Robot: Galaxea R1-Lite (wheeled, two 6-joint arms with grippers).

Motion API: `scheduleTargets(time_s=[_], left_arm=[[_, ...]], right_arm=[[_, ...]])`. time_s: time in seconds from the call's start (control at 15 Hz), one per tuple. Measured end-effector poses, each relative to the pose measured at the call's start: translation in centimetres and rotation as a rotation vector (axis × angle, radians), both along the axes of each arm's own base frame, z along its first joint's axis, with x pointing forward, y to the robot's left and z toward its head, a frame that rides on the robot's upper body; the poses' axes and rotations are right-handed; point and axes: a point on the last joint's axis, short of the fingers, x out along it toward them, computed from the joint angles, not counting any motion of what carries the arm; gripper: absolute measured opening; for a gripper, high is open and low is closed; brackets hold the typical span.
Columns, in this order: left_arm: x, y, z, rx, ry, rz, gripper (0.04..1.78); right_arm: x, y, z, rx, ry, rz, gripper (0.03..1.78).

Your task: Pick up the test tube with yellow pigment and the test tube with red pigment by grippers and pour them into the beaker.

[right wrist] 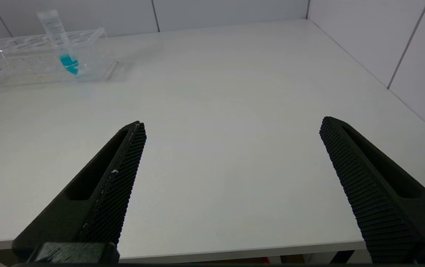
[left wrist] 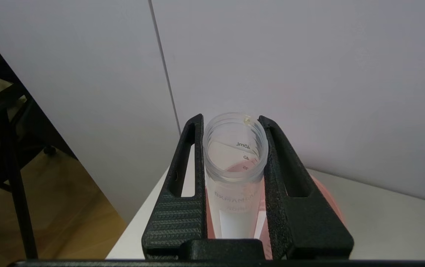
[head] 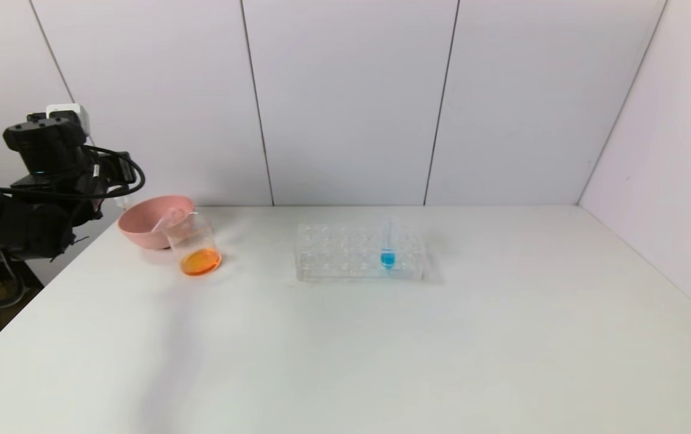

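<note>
Beaker [head: 196, 248] holds orange liquid beside the bowl [head: 148, 224]. Left gripper [left wrist: 231, 122] clamps an empty tube [left wrist: 234, 163] above it; right gripper [right wrist: 231, 128] gapes wide.

Left gripper [left wrist: 233, 122] clamps an empty clear tube [left wrist: 234, 148], lower end hidden behind the gripper base; which pigment it held can't be told. Pink bowl [left wrist: 333, 202] mostly blocked by the fingers [left wrist: 290, 185], another tube [head: 164, 220] inside it too faint to identify. Right gripper [right wrist: 231, 129] out of the head view; finger bases cut by the frame edge.
</note>
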Motion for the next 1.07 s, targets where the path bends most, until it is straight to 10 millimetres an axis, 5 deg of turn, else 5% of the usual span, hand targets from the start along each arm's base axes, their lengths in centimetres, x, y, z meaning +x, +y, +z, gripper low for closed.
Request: scheduleTargets(time_s=[0.2,0.47,1.07], left_arm=[[2.8,-0.3,-1.9,-0.007,0.009,0.037,0.45],[3.8,-0.8,-3.4,-0.009,0.031,0.027,0.54],[3.2,-1.7,-2.9,-0.006,0.036,0.020,1.66]], right_arm=[[0.0,0.0,0.0,0.000,0.000,0.000,1.71],[0.0,0.0,0.0,0.000,0.000,0.000,1.71],[0.0,0.0,0.0,0.000,0.000,0.000,1.71]])
